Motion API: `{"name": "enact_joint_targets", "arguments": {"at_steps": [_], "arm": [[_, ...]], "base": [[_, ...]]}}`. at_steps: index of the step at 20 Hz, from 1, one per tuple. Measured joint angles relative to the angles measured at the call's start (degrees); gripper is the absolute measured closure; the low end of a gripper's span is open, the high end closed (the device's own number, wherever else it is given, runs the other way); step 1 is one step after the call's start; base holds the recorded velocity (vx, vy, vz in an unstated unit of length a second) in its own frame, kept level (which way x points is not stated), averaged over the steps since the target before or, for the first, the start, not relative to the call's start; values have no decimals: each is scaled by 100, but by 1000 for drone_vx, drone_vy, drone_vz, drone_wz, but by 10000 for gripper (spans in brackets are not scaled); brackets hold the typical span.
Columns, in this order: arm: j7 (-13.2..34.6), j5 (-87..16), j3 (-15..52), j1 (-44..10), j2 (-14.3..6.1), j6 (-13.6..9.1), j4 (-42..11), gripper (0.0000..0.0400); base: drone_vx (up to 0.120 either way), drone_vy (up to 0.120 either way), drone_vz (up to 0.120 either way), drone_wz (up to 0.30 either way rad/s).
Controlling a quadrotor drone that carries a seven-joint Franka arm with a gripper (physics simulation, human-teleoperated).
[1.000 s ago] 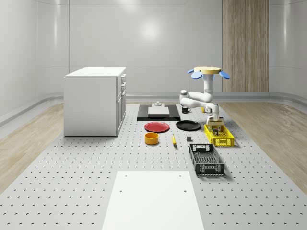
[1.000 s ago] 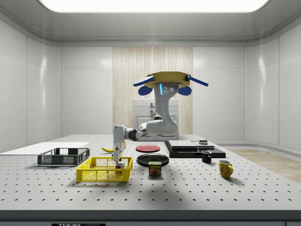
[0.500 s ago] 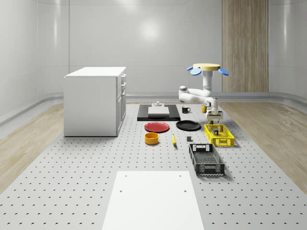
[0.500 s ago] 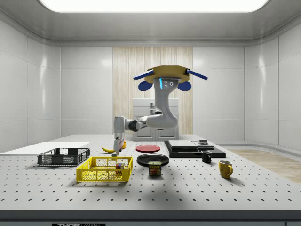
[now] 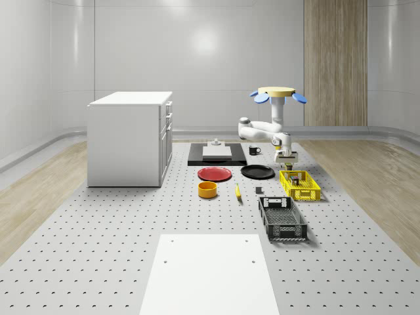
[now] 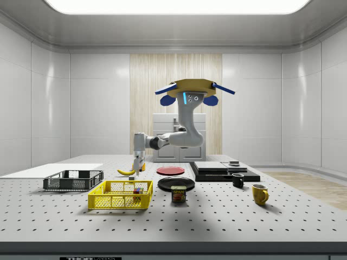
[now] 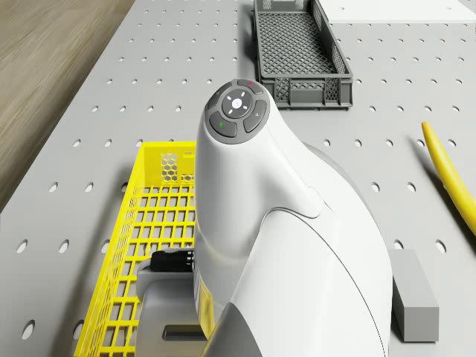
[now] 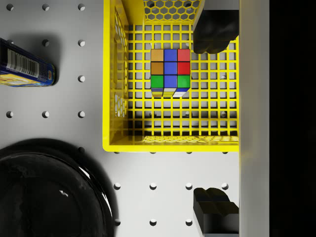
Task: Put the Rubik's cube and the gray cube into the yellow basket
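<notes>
perforated table (image 5: pixel 98 249) fills the floor area, white cabinet (image 5: pixel 130 138) standing at the whole-scene view's left. white sheet (image 5: pixel 210 275) lies at the near edge. drone (image 5: pixel 276 96) hovers above the far right part of the table, roughly over the far end of the yellow basket (image 5: pixel 300 186) and the black plate (image 5: pixel 257 172); in the side view the drone (image 6: pixel 190 92) hangs high with the arm (image 6: pixel 179 138) bent down toward the side view's left. gripper (image 6: pixel 139 169) hangs above the basket's (image 6: pixel 120 195) right end in the side view, clear of it, not touching. wrist view: gripper (image 8: pixel 215 123) fingers spread apart, holding nothing, one fingertip (image 8: pixel 215 34) over the basket interior, the other (image 8: pixel 215 207) over bare table outside the basket rim (image 8: pixel 170 144). black crate (image 5: pixel 283 218) sits nearer than the yellow basket on the same right side. black tray (image 5: pixel 217 154) with a pale block on it lies far, middle. red plate (image 5: pixel 214 174) left of the black plate, orange bowl (image 5: pixel 207 189) near it, banana (image 5: pixel 237 191) right of the bowl. rubik's cube (image 8: pixel 170 71) rests on the basket floor inside the yellow basket, toward its far end. gray cube (image 7: pixel 413 296) lies on the table outside the basket, between basket and banana (image 7: pixel 450 175); whole-scene view shows it (image 5: pixel 259 191) left of the basket. can (image 6: pixel 179 194) stands right of the basket in the side view, two mugs (image 6: pixel 260 194) farther right.
</notes>
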Motion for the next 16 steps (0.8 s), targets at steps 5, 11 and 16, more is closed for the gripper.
{"name": "enact_joint_targets", "arguments": {"at_steps": [5, 11, 16], "arm": [[1, 11, 5, -1, -16, 13, 0, 0], [1, 19, 8, -3, -33, 28, 0, 0], [2, 24, 9, -4, -44, 38, 0, 0]], "base": [[40, -120, 0, 0], [120, -120, 0, 0], [120, -120, 0, 0]]}}
